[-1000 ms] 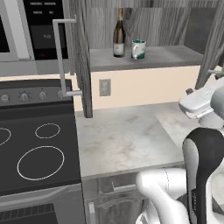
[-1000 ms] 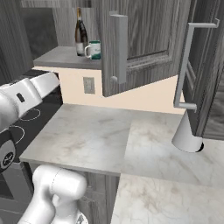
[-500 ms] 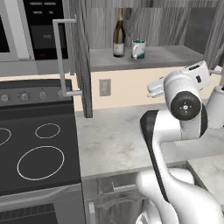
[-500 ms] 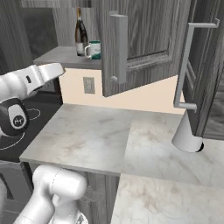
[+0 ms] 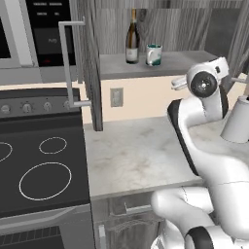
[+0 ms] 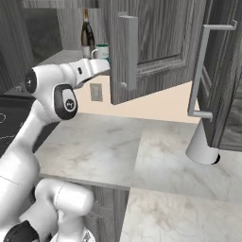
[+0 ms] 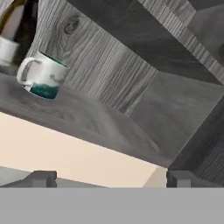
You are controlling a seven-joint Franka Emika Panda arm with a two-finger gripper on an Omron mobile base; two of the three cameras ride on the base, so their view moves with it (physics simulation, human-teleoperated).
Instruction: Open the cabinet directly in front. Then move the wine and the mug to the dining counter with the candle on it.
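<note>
On cabinet [image 5: 92, 63] shelf: wine [image 5: 131, 36] beside mug [image 5: 153, 54] | doors swung out | gripper [image 7: 107, 179] jaws spread, nothing held

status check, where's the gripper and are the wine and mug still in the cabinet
Gripper open, empty, aimed at the cabinet shelf. Doors open; wine and mug side by side on shelf. Nothing blocking them.
</note>
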